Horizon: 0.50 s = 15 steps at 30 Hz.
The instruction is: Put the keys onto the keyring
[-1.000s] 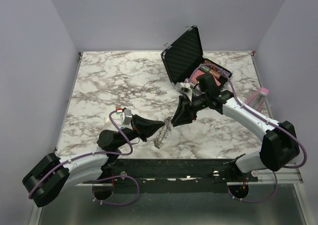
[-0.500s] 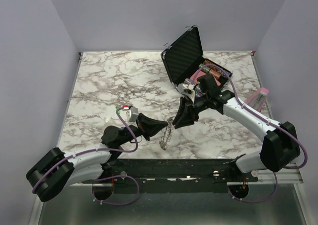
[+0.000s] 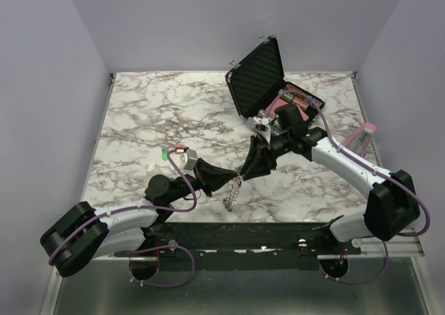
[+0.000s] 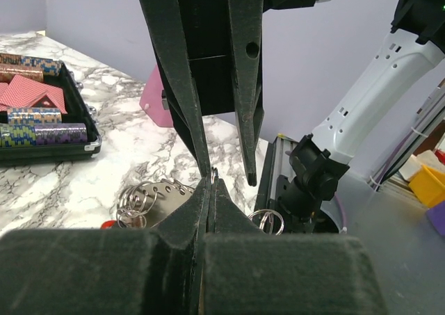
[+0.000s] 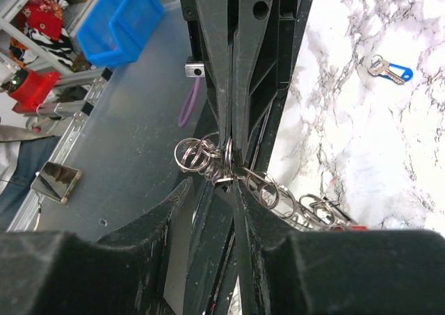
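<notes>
Left gripper is clamped tight on the keyring, which hangs just above the table's near edge, mid-way. Right gripper — jaws partly apart — touches its rings, gripping nothing. No key looks threaded — most work remains.

Left pincer, right pincer tip-to-tip above table front; keyring dangles beneath; black case open behind.

Keyring chain: one, made of many linked rings. Black case, lid open: one. Small blue-and-silver piece: one; pink block: one.
</notes>
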Each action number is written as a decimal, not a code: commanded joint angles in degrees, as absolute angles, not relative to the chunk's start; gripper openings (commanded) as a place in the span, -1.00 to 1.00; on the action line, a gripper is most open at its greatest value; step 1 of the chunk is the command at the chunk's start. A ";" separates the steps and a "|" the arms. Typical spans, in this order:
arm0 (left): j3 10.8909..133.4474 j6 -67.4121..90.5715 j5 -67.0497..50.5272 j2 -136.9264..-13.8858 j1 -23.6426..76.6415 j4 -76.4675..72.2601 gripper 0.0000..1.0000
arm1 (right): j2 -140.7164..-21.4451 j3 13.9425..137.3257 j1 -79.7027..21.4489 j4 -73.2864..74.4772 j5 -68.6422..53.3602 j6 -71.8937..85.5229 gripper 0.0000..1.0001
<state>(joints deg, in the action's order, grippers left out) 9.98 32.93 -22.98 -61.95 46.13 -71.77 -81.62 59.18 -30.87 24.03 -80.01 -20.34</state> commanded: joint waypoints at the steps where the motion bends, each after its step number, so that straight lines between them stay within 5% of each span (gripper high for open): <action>1: 11.87 33.75 -23.91 -62.58 46.67 -77.17 -1.00 | -81.12 58.62 -31.29 22.06 -78.49 -18.81 -0.25; 15: 12.74 32.87 -21.36 -62.84 48.16 -75.94 -1.00 | -81.21 57.57 -31.64 18.19 -77.87 -14.50 -0.50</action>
